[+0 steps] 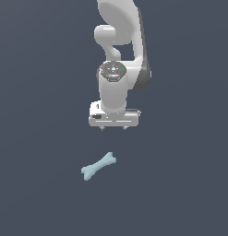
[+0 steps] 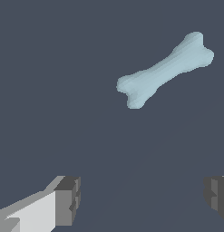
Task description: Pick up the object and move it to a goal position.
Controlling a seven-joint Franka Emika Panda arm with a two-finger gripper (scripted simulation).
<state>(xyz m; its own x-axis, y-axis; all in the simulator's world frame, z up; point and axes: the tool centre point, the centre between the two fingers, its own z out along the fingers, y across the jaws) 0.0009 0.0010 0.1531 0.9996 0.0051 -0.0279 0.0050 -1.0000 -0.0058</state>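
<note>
1. You see one white Panda arm [image 1: 120,50] coming down from the top of the exterior view; its wrist points downward at a flat dark grey-blue floor [image 1: 37,193].
2. Your gripper [image 1: 114,128] hangs above the floor with its two short fingers spread wide; nothing sits between them.
3. In the wrist view the two grey fingertips [image 2: 68,199] stand far apart at opposite edges of the picture; only bare floor [image 2: 63,68] shows in the gap between them.
4. The pale blue bone-shaped object [image 1: 99,166] lies flat on the floor, apart from the gripper; in the exterior view it sits lower in the picture than the fingers and slightly toward the exterior view's left.
5. The bone lies diagonally in the exterior view; one knobbed end points toward the exterior view's lower left, the other toward the upper right, nearer the gripper.
6. In the wrist view you see the whole bone [image 2: 165,70], matte and unobstructed; it has a thin waist with a forked knob at each end, and it lies off the line between the fingers.
</note>
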